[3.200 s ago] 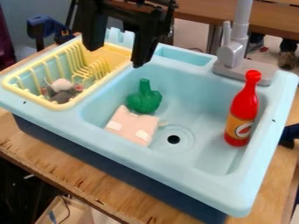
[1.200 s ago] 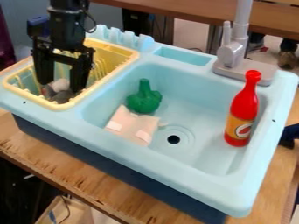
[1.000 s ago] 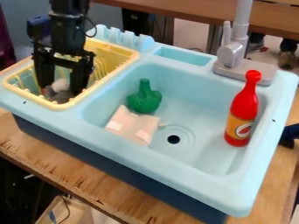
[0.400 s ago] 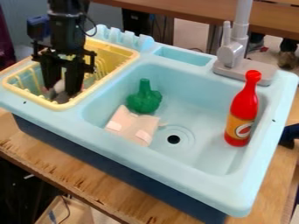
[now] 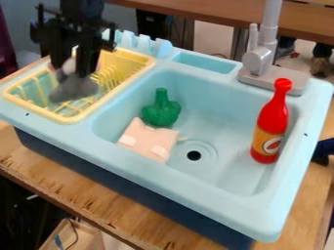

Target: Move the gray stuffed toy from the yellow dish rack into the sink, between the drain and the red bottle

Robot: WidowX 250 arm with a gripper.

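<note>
The black two-finger gripper (image 5: 73, 71) is over the left end of the light-blue plastic sink unit (image 5: 189, 195), its jaws clamped on a small grey-and-white plush toy (image 5: 75, 90). The toy hangs between and below them, above the yellow plastic dish rack (image 5: 68, 118), with its grey part lowest and its pale part up between the jaws. The rack is set into the left end of the unit, its prongs rising inside near the far right corner. A row of light-blue scalloped slots (image 5: 145, 44) lines the unit's far edge just behind the rack.

In the basin, near the left wall, sits a green plastic broccoli-like piece (image 5: 161, 112), its stem pointing up. Just in front of it, towards the basin's near left corner, lies a flat pale-pink piece with white patches (image 5: 149, 139). The round drain with a black hole (image 5: 194, 156) is to its right. A red bottle with an orange label (image 5: 274, 122) stands upright beside the right wall. The grey plastic tap (image 5: 260, 58) is mounted at the unit's far right corner. Under the unit is a wooden table (image 5: 91, 188).
</note>
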